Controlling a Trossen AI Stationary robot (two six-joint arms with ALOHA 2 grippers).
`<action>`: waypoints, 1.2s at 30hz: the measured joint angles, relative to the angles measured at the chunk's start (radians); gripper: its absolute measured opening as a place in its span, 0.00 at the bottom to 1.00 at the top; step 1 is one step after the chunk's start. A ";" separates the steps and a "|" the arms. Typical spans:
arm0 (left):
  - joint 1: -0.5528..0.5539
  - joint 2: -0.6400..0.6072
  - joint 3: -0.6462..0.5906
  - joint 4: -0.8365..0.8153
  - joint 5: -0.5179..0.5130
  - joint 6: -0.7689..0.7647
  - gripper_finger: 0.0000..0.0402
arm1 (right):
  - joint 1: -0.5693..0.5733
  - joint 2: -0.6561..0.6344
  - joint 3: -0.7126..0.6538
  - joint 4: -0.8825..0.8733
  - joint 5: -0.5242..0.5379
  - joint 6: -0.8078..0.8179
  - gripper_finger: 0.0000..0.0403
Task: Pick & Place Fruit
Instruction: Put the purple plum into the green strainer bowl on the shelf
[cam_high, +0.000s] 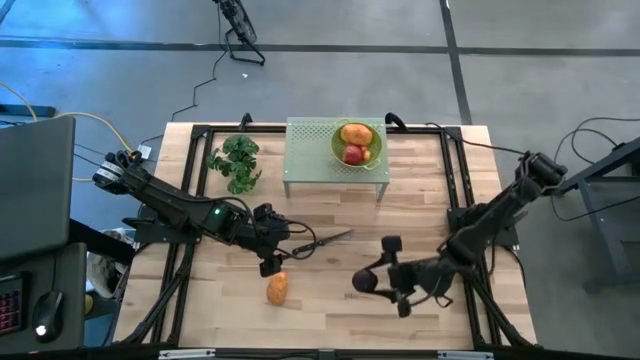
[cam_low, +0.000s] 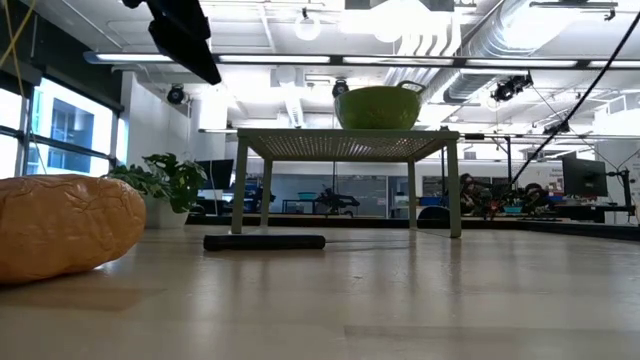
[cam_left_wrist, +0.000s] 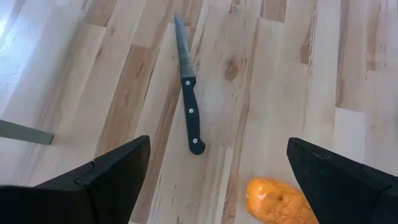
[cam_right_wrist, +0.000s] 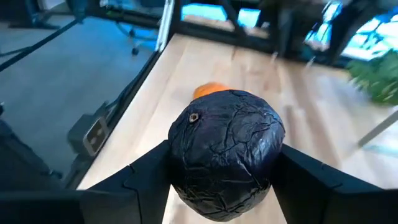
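A dark purple round fruit sits between the fingers of my right gripper, which is shut on it over the table's near right part. An orange oblong fruit lies on its side on the wood near the front edge. My left gripper hangs open just beyond that fruit, its fingers wide apart with nothing between them. The orange fruit shows below the open fingers, closer to one of them. At the far middle, a green bowl holds an orange fruit and a red one. My right gripper pinches the purple fruit between its two fingers, which press on its opposite sides at about its widest part. The fingers come from the table's right, slanting a little downward. The fruit is lifted clear of the table; its crinkled top and small stem mark face the wrist camera.
The bowl stands on a green mesh stand with four legs. A leafy green bunch lies at the far left. A slim dark knife lies on the wood between the two grippers. Black frame rails run along the table's sides.
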 joint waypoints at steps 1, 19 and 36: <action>0.000 0.000 0.000 -0.001 0.000 0.008 0.93 | -0.013 -0.017 0.000 0.001 0.000 -0.017 0.57; 0.000 0.000 0.000 -0.002 0.002 0.137 0.93 | -0.380 -0.198 0.000 0.010 0.085 -0.235 0.57; 0.000 0.000 0.000 -0.007 0.000 0.163 0.93 | -0.773 -0.211 0.000 0.015 0.144 -0.224 0.57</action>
